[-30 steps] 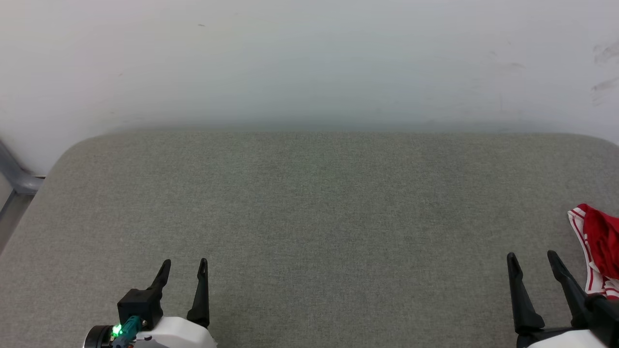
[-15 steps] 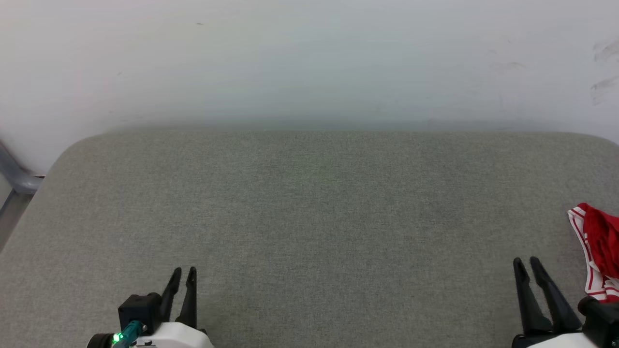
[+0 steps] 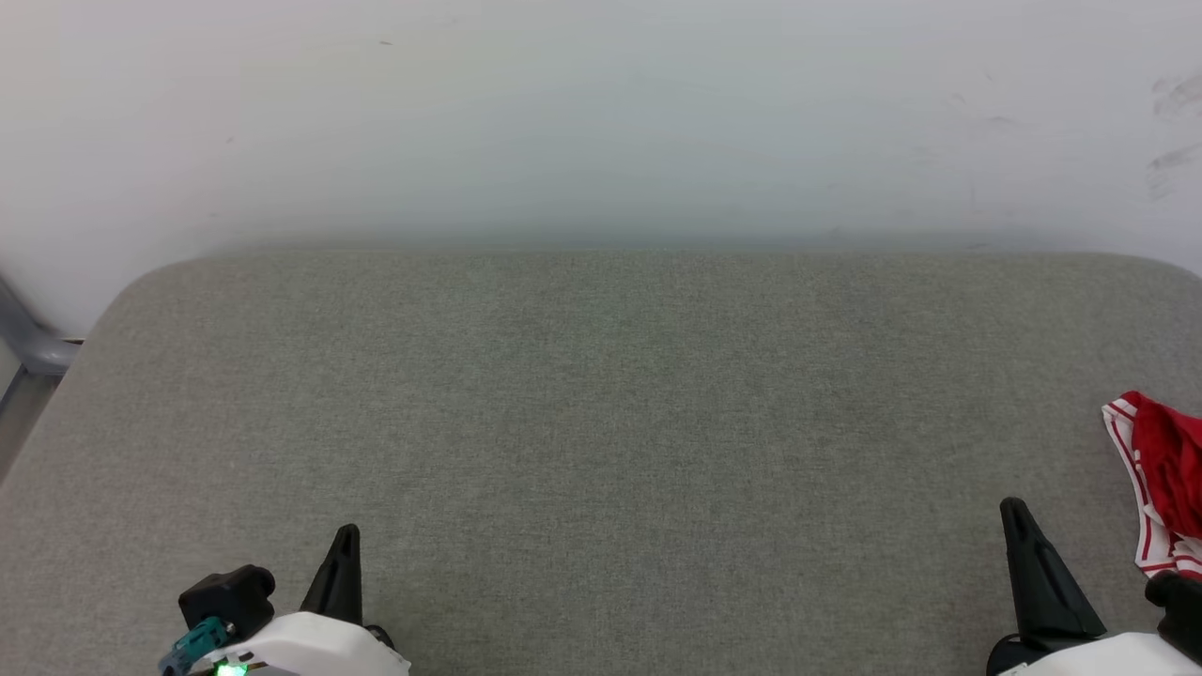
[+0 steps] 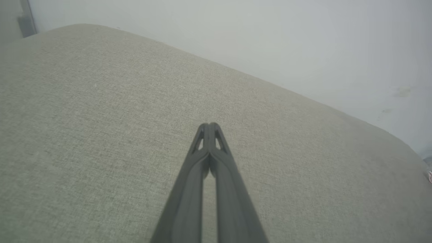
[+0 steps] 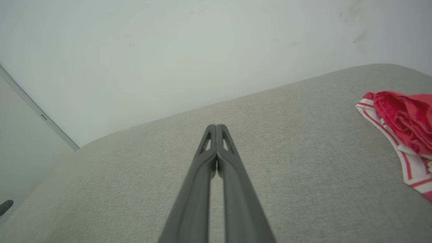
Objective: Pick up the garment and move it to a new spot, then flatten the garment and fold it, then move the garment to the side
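- L pincer (image 3: 346, 537): near left, shut tight, nothing in it.
- Table (image 3: 601, 394): grey cloth top, big bare middle.
- R pincer (image 3: 1014, 514): near right, shut too, holds nothing.
- Garment (image 3: 1164, 460): at R edge, just right of the R pincer, not touching. Red w/ white striped trim, looks bunched, partly cut off.
- Step: can't tell. Fits a heap waiting for pickup, or one put aside at the end. Any grab should pinch only garment cloth, not the table cover.
- No box or bin seen; garment lies right on the table.
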{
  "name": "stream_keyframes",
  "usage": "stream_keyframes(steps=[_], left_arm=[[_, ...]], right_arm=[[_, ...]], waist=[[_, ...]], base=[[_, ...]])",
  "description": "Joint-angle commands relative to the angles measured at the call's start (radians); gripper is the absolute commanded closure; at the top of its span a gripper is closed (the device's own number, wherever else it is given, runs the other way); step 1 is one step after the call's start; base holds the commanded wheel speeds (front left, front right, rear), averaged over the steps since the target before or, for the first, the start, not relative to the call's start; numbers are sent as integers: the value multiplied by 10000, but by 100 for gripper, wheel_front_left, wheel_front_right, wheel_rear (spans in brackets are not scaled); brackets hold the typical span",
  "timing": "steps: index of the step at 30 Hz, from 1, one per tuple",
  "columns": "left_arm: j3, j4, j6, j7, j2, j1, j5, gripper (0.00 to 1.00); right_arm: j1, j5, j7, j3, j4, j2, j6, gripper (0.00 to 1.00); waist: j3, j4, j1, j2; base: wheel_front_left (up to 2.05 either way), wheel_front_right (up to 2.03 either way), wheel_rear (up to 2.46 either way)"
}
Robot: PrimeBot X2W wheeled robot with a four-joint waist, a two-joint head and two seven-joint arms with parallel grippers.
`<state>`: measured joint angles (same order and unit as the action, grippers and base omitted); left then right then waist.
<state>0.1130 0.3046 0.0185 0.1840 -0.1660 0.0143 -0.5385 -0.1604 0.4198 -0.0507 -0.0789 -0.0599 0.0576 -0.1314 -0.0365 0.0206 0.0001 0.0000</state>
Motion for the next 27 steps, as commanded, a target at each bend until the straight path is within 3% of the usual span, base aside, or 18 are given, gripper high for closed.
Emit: stream_keyframes(steps=[1, 27], left_arm=[[-128, -193, -54, -62, 6, 304, -297, 100], [-854, -361, -560, -1044, 390, 545, -3857, 100]], right_arm=[[318, 390, 36, 19, -52, 98, 2, 100], [1161, 4504, 407, 114, 986, 213, 4, 100]], waist=[[3, -1, 0, 0], [97, -50, 0, 0]], base=[[0, 0, 0], [0, 0, 0]])
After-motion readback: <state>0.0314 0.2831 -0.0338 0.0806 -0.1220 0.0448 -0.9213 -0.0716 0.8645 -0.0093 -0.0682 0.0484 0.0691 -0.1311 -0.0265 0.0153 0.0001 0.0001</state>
